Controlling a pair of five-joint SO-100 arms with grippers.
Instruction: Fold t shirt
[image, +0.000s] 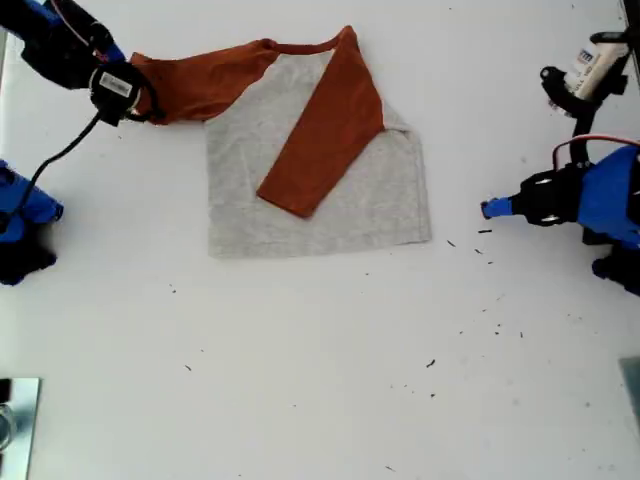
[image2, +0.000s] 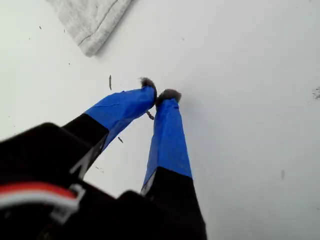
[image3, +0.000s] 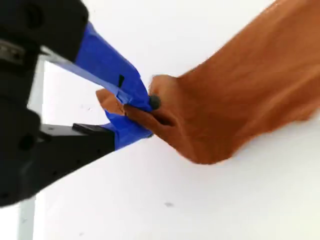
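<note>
The t shirt (image: 350, 205) lies flat on the white table, grey body up. One rust-orange sleeve (image: 325, 130) is folded diagonally across the body. The other sleeve (image: 200, 85) stretches toward the exterior view's left, lifted at its end. My second gripper (image: 140, 100) (image3: 145, 117) is shut on that sleeve's (image3: 240, 95) cuff. My first gripper (image: 490, 208) (image2: 159, 94) is shut with nothing in it, low over the bare table at the exterior view's right, a short way from the shirt's hem corner (image2: 90, 25).
A blue arm base (image: 22, 220) sits at the exterior view's left edge, with a black cable (image: 60, 155) running up to the second arm. A white labelled part (image: 592, 62) stands at the exterior view's upper right. Small dark specks (image: 495, 325) dot the table.
</note>
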